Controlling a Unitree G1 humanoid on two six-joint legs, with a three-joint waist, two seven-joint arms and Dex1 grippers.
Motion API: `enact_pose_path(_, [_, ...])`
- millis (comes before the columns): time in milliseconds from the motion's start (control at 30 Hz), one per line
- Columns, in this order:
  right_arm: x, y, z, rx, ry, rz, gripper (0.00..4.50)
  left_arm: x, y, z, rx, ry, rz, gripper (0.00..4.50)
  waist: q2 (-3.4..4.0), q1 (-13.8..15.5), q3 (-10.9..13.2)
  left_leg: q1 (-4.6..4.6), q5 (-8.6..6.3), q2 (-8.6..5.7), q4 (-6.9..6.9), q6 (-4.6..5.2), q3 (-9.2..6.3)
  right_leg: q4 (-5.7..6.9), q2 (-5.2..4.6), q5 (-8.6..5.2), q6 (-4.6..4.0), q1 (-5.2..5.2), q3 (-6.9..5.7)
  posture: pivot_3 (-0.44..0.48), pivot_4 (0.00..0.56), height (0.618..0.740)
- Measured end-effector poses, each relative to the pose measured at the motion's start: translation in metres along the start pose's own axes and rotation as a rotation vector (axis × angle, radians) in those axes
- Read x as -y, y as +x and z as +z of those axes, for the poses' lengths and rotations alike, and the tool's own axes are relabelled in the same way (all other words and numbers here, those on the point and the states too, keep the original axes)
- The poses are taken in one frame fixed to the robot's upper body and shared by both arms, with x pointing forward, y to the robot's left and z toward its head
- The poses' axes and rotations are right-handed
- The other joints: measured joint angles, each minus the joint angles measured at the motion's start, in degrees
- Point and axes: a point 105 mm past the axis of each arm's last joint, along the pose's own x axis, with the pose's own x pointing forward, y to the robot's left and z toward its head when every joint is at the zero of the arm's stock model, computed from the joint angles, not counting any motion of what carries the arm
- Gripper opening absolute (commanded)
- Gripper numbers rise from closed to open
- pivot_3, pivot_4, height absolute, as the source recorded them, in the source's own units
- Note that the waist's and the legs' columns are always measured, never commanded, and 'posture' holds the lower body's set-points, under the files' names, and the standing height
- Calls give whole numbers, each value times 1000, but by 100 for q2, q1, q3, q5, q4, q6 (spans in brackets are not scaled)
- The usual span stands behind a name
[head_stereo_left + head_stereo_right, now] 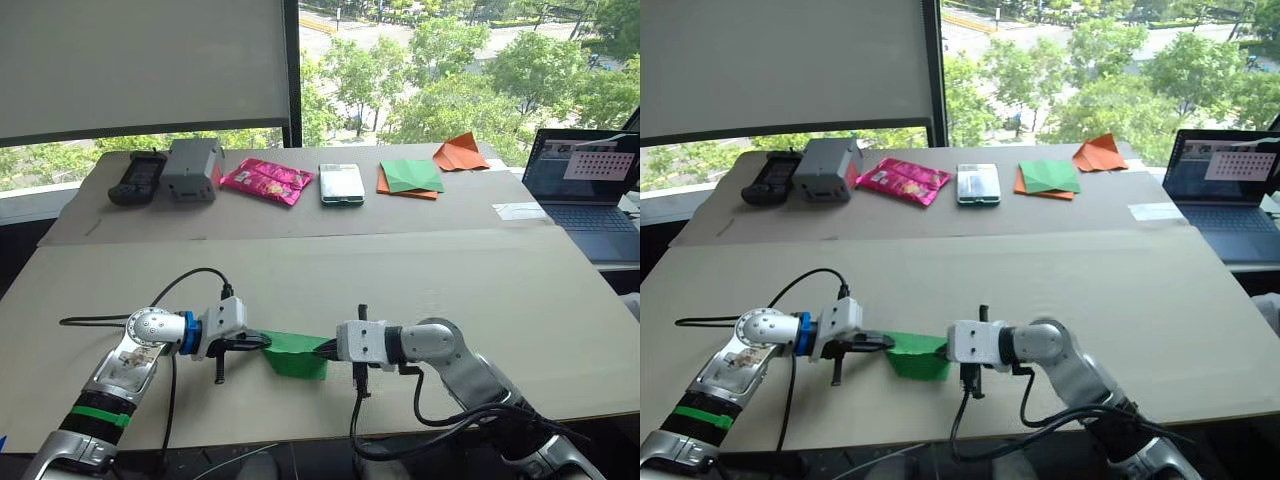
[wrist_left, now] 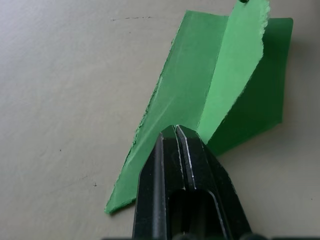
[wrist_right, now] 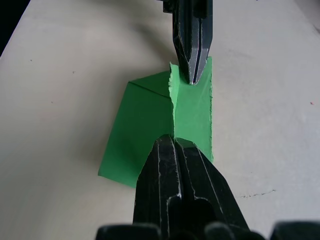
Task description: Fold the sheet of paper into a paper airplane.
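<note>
The sheet of paper [image 1: 293, 354] lies near the front edge of the cardboard table [image 1: 400, 280], stretched between both arms — left gripper [image 1: 262, 342] pinched shut on one end, right gripper [image 1: 322, 349] clamped on the other, its raised crease running jaw to jaw.

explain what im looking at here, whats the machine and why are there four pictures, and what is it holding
This is a humanoid robot with two arms, each ending in a two-fingered black gripper. The two wide pictures come from a stereo camera on its head, looking down over a cardboard-covered table. The two close-ups come from cameras on its wrists, looking along the fingers.

The left gripper and the right gripper are both shut on opposite ends of the sheet of paper, bright green and partly folded.

At the far side lie a black controller, a grey box, a pink packet, a small white-topped box, a green-and-orange paper stack and an orange folded paper. A laptop stands on the right.
</note>
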Motion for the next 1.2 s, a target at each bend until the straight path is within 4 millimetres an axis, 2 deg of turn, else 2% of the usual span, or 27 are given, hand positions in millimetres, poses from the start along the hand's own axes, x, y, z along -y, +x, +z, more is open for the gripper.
enact_pose_path(100, [19, 2, -1, -45, 85, 27, 20, 1, 1, 0, 2, 2, -2, 0, 2, -4, -1, 3, 2, 0, -1, 3, -1, 3, 1, 0, -1, 0, 0, 0, 150, 740])
enact_pose_path(267, [30, 9, -9, -54, 213, 26, 20, 3, 2, 1, 5, 3, -2, 0, 3, 8, -2, 1, 2, 0, -1, 3, -3, 3, 2, 5, 8, 1, -2, 0, 150, 740])
enact_pose_path(500, [24, 16, -24, -65, 309, 18, 20, 4, 2, 2, 3, -6, 5, 0, 10, -4, -6, 1, 2, 0, -1, 3, -3, 5, 2, 7, 12, -1, -2, 0, 150, 740])
enact_pose_path(767, [21, 20, -26, -55, 329, -11, 20, 2, 0, 1, -6, -24, 10, 0, 20, -13, -17, 2, 2, 1, -2, 3, -4, 5, 4, 6, 11, -3, -2, 0, 150, 740])
enact_pose_path(900, [22, 21, -26, -53, 322, -21, 0, -5, -7, 0, -4, -50, 42, 1219, 18, -32, -18, 2, 2, 3, -3, 3, -4, 14, 8, 6, 11, -12, -2, 0, 150, 740])
enact_pose_path(1000, [22, 22, -26, -49, 313, -25, 0, -12, -22, 3, 9, -103, 56, 2164, 13, -46, -21, 0, 2, 4, -3, 3, -4, 34, 10, 5, 12, -28, -2, 0, 150, 740])
enact_pose_path(1100, [23, 22, -26, -51, 312, -33, 0, -23, -39, 13, 46, -144, 81, 2164, 11, -43, -22, 3, 2, 4, -3, 3, -5, 40, 11, 2, 9, -41, -2, 0, 150, 740])
enact_pose_path(1200, [23, 23, -26, -50, 313, -35, 0, -26, -45, 26, 102, -169, 76, 1251, 9, -48, -25, 5, 2, 4, -3, 3, -5, 40, 11, -5, -2, -40, -2, 0, 150, 740])
